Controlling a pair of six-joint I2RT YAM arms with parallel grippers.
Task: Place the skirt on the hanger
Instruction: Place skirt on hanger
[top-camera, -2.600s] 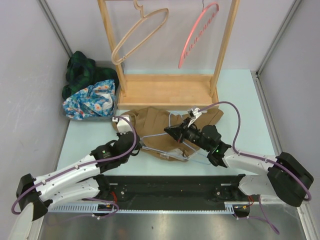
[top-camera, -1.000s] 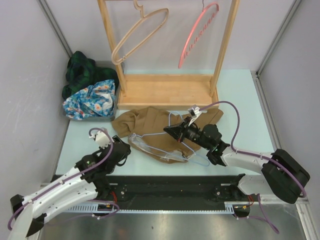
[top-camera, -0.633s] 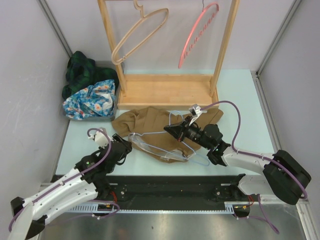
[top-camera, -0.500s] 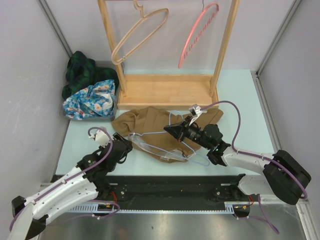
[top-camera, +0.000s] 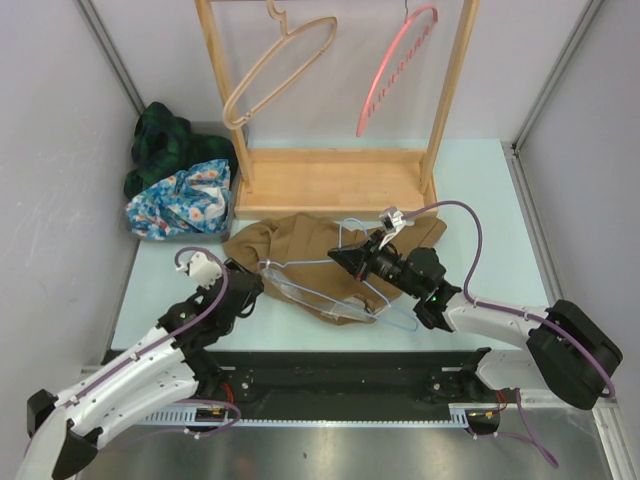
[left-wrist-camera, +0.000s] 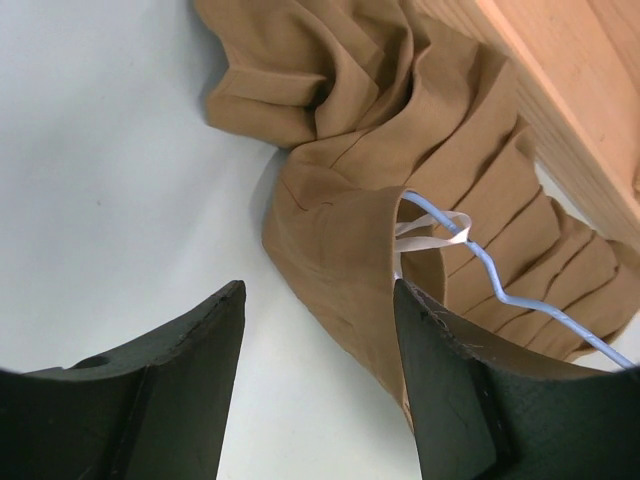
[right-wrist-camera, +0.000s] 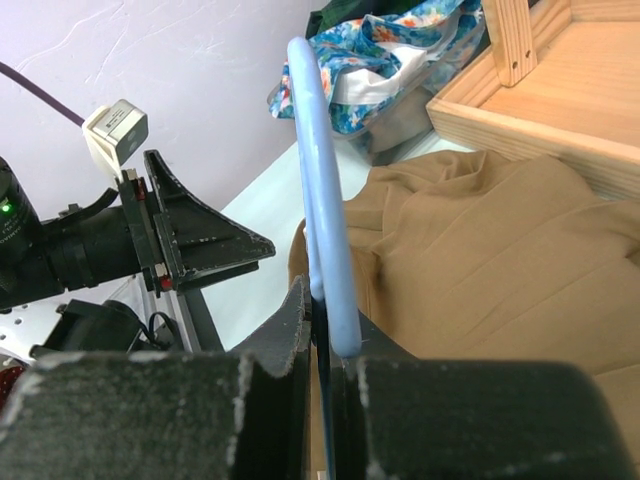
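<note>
centre frame, the right pincer (top-camera: 336, 257) pinches the blue hanger (right-wrist-camera: 322, 200) over the tan skirt (left-wrist-camera: 420, 120); lower left, the left pincer (top-camera: 253, 282) stands spread beside it

three hangers (right-wrist-camera: 322, 200), one tan skirt (top-camera: 290, 245), one wooden rack (top-camera: 330, 180), two crumpled garments (top-camera: 180, 200)

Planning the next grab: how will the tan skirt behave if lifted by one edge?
The skirt lies crumpled in soft folds, so probably floppy. Thin pleats suggest light. The blue hanger tucked under a fold may snag.
</note>
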